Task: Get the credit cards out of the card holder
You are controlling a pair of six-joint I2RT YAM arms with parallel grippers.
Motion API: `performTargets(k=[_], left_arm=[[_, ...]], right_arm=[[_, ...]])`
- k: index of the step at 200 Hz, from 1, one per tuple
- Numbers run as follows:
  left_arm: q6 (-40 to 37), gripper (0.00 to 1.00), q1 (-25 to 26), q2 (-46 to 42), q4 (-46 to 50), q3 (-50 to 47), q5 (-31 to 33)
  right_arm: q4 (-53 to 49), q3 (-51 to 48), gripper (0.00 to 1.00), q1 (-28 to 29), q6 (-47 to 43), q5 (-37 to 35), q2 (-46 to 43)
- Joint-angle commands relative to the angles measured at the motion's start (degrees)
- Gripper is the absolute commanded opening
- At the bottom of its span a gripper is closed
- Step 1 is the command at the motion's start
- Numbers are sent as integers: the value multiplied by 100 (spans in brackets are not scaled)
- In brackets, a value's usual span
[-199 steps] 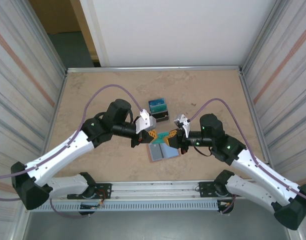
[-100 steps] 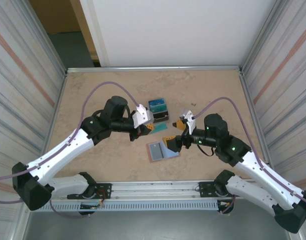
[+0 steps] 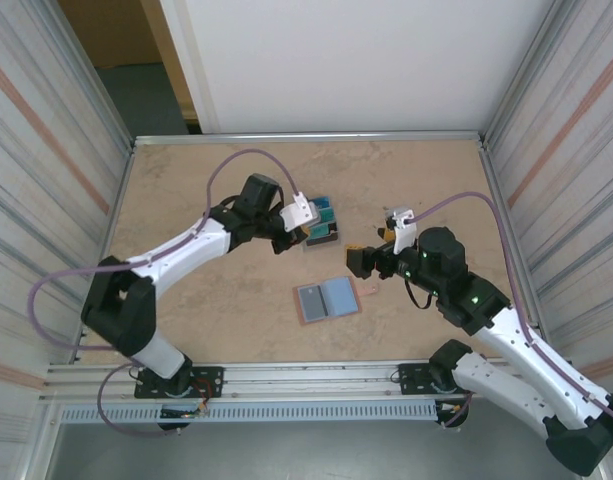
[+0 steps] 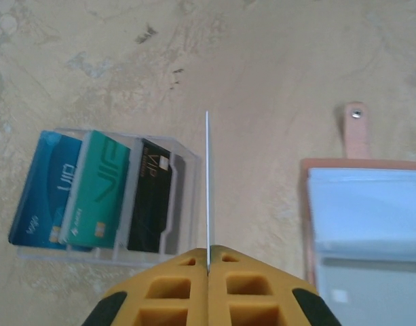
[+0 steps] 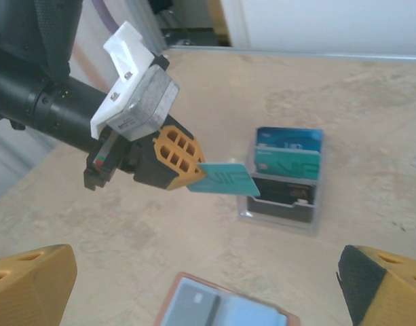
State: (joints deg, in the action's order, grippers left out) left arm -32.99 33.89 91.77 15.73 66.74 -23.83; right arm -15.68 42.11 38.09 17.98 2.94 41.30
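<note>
Handling: thin teal plastic credit card (image 5: 224,180) looked light, stiff, slick; best pinched flat across its faces.
Nearest, the salmon-pink folding card holder (image 3: 327,298) lay open on the bench, blue-grey inside up; the right hand (image 3: 370,255) gaped wide, empty. Farther, the left hand (image 4: 208,261) was clamped shut on that card's short end, near the clear tiered card stand (image 4: 186,204).

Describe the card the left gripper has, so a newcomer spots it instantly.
On the tan table, find the clear stand holding three cards. Beside it the left gripper pinches a teal card. Unlike those three, it sits in no slot, held in the air by orange fingers.
</note>
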Motion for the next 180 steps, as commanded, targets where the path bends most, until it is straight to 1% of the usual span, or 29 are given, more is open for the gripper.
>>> performTargets(k=[1, 44, 82, 102, 180], left_arm=[[-358, 0, -117, 337, -497, 420, 37], [-489, 0, -266, 1273, -457, 1204, 28], [-613, 0, -293, 1798, -317, 1637, -1], [-654, 0, -288, 1950, -251, 1769, 9], [-682, 0, -298, 2212, -126, 1825, 243]], right_arm=[[-112, -32, 99, -66, 276, -416, 1], [-240, 32, 99, -73, 406, -443, 162], [-244, 0, 99, -74, 490, -661, 151], [-251, -14, 99, -73, 508, -801, 109], [-252, -86, 99, -82, 566, -854, 80]])
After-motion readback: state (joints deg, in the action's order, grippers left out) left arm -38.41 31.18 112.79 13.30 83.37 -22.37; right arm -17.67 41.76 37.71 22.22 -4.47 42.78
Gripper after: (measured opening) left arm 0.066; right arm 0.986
